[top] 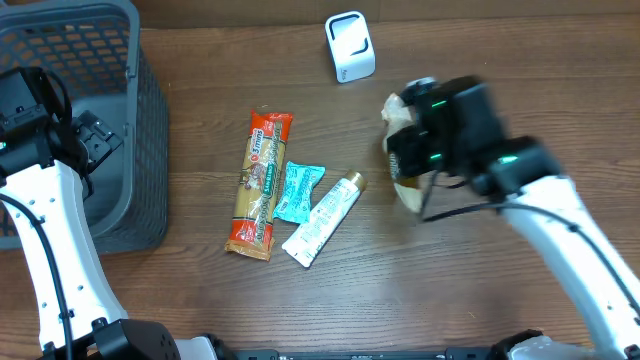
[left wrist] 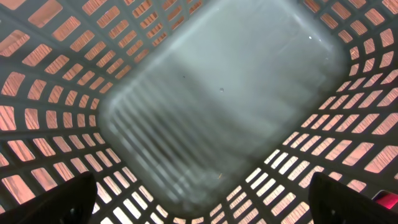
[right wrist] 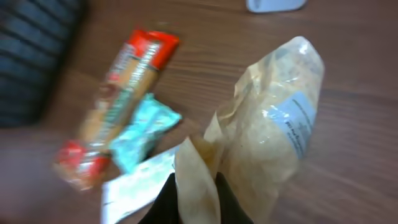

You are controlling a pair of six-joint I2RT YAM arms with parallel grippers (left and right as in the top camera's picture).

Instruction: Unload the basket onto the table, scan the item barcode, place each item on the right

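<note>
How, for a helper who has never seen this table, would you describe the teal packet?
Right of the grey basket, three items lie side by side. The teal packet is the middle one, between the long orange-red snack pack and the white tube. It is the shortest, and the only blue-green one.

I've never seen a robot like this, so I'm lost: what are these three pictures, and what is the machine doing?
It is two robot arms at a table, each ending in a two-finger gripper. One picture looks down from above; the other two come from small cameras on the wrists. On the table lie a long red and tan snack pack, a teal packet, a white tube and a small white box, probably the scanner. The right gripper is shut on the edge of a tan bag. The left gripper hangs open over a grey basket, whose bottom fills its camera's view.
</note>
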